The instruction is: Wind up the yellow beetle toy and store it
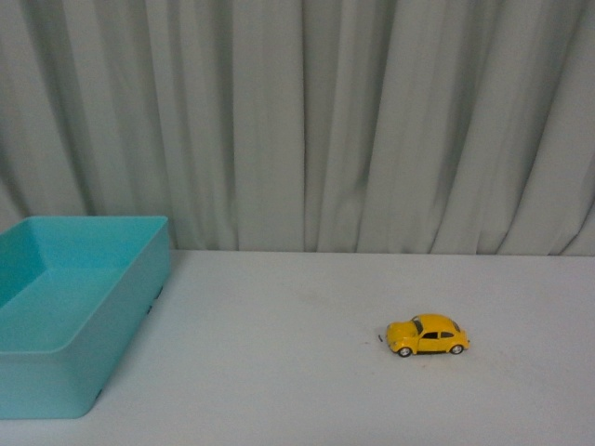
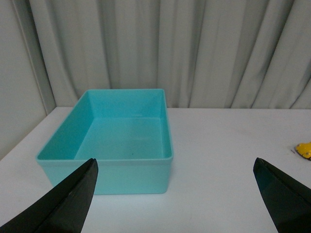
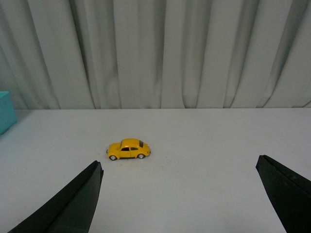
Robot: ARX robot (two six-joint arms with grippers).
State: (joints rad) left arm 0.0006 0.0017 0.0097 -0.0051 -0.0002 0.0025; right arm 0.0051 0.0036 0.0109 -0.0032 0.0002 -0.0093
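As seen from the front, yellow beetle toy (image 1: 428, 335): parked on its wheels on the white surface (image 1: 297, 390), right of centre, well apart from the teal bin (image 1: 46, 383) over at the left edge.
Wrist views only: both claws, plus a look down into the bin.
Left claw (image 2: 175, 162): spread wide, gripping nothing, touching nothing; hanging above the surface, facing the bin's near wall.
Right claw (image 3: 180, 162): also spread wide, nothing in it; hovering short of the toy, pointed at its side.
Backdrop: grey pleated curtain (image 1: 307, 121).
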